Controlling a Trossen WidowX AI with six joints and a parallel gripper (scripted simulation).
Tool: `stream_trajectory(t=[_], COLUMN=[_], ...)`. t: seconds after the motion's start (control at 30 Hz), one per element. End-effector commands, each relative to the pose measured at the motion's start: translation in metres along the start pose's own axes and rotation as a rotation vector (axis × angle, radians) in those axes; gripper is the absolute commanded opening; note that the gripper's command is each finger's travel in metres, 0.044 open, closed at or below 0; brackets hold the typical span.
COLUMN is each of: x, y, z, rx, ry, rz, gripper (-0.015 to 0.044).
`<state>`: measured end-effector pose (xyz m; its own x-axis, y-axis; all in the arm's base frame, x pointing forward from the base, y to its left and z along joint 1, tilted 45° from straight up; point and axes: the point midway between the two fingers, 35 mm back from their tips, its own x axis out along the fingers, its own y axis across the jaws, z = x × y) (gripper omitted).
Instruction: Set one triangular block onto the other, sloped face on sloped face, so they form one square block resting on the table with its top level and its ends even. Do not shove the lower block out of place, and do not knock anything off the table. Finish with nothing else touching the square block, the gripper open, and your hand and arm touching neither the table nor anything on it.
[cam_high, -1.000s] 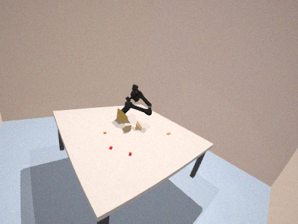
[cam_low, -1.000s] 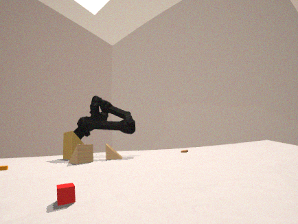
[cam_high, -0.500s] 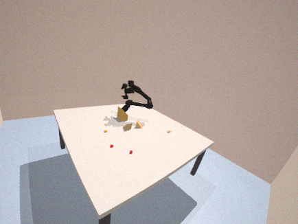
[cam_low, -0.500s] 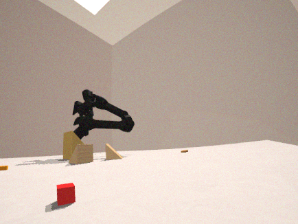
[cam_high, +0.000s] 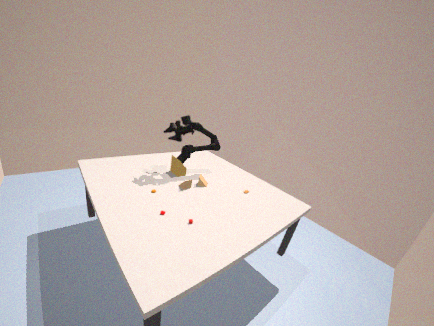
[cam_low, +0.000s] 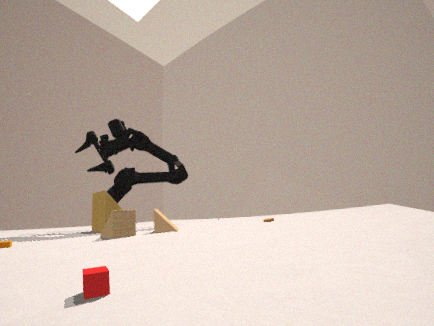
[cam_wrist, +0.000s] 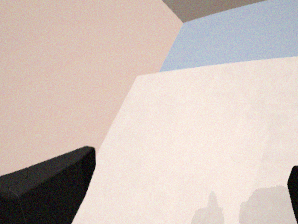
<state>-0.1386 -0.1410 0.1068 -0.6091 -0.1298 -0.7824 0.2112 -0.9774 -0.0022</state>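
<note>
The jaws (cam_high: 167, 135) (cam_low: 82, 161) are spread wide, with nothing between them. The black arm (cam_high: 202, 147) (cam_low: 155, 177) is folded at its elbow and holds the jaws above the surface (cam_high: 225, 250) (cam_low: 250, 275) (cam_wrist: 200, 115), clear of all blocks.

The two triangular blocks rest separately on the surface. In the exterior view, the left-hand triangular block (cam_high: 185, 184) (cam_low: 121, 224) has its sloped side toward the left of the view; the right-hand triangular block (cam_high: 202, 181) (cam_low: 163, 223) descends toward the right. A gap separates the two; they are not assembled into a square block.

A taller ochre block (cam_high: 177, 166) (cam_low: 101, 212) with a slanted upper edge stands upright near the pair, on the side toward the arm. One small orange piece (cam_high: 153, 191) (cam_low: 5, 244) and one small light-orange piece (cam_high: 246, 192) (cam_low: 268, 220) lie on opposite sides of the pair, well apart from each other. In the top view, two small red blocks, the first red block (cam_high: 162, 213) and the second red block (cam_high: 190, 221), also rest on the surface. The wrist view shows both fingers, a shadowed area and a corner of the surface, but neither triangular block.
</note>
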Motion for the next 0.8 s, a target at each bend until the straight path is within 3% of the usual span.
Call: stream_trajectory(t=[0.0, 0.4, 0.77], x=[-0.009, -0.048, -0.099], y=[0.042, 0.055, 0.024], z=[-0.069, -0.17, -0.245], rx=[-0.692, -1.608, -2.286], ry=[0.266, 0.568, 0.808], rz=[0.209, 0.63, 1.181], gripper=[0.044, 0.044, 0.044])
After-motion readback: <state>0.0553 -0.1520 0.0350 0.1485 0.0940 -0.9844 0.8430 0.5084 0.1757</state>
